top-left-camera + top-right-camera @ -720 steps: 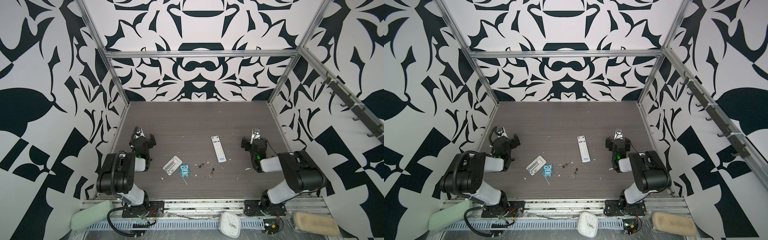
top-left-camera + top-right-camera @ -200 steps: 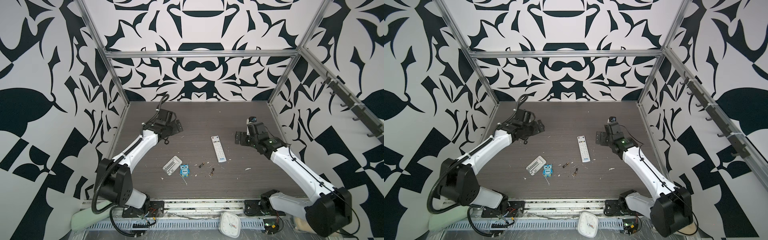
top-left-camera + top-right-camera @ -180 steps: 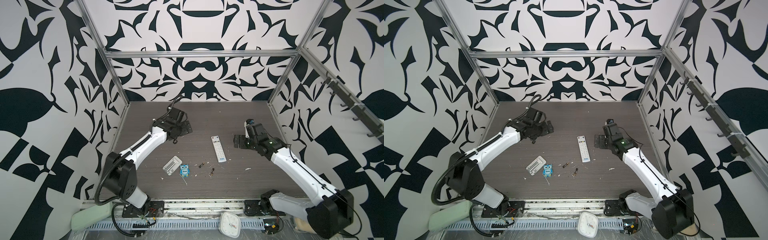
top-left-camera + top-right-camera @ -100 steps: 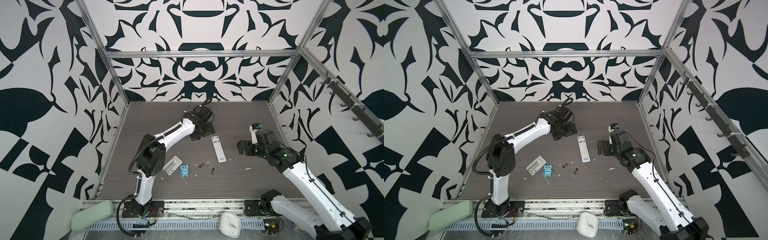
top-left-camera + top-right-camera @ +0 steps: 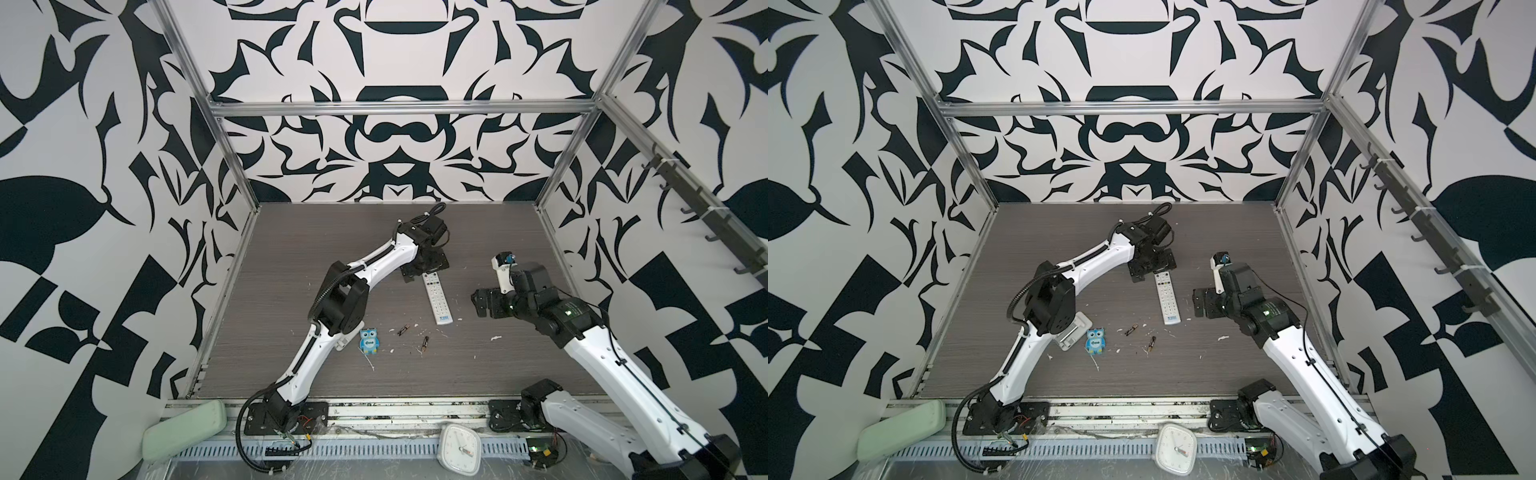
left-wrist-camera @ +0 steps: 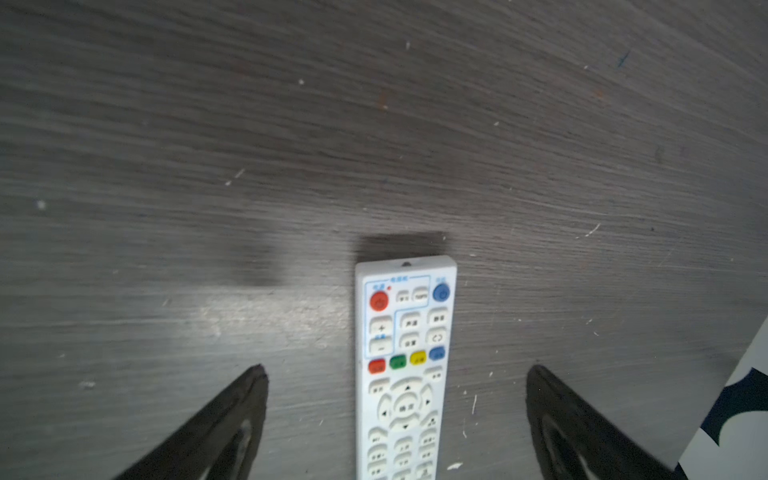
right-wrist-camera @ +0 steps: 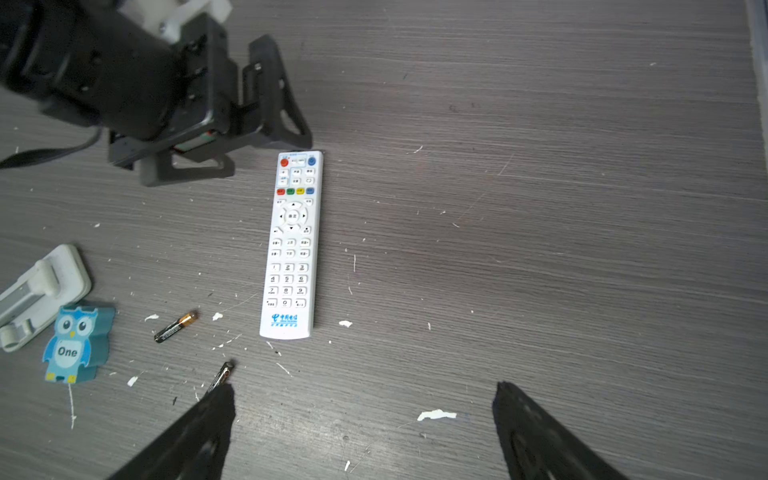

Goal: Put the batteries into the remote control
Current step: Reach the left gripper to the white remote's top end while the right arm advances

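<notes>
Top views: the left arm [image 5: 376, 266] rises from its base at the near edge, bends at a raised elbow [image 5: 340, 300] and stretches its white forearm to the far middle, where the wrist turns the left gripper [image 5: 424, 269] downward, low over the surface. The right arm [image 5: 602, 365] folds back to the near right corner and runs its forearm up and inward, carrying the right gripper [image 5: 482, 305] raised and facing the centre. Wrist views: both pairs of dark fingers [image 6: 232, 419] [image 7: 536, 436] stand spread wide apart, and neither gripper holds anything.
</notes>
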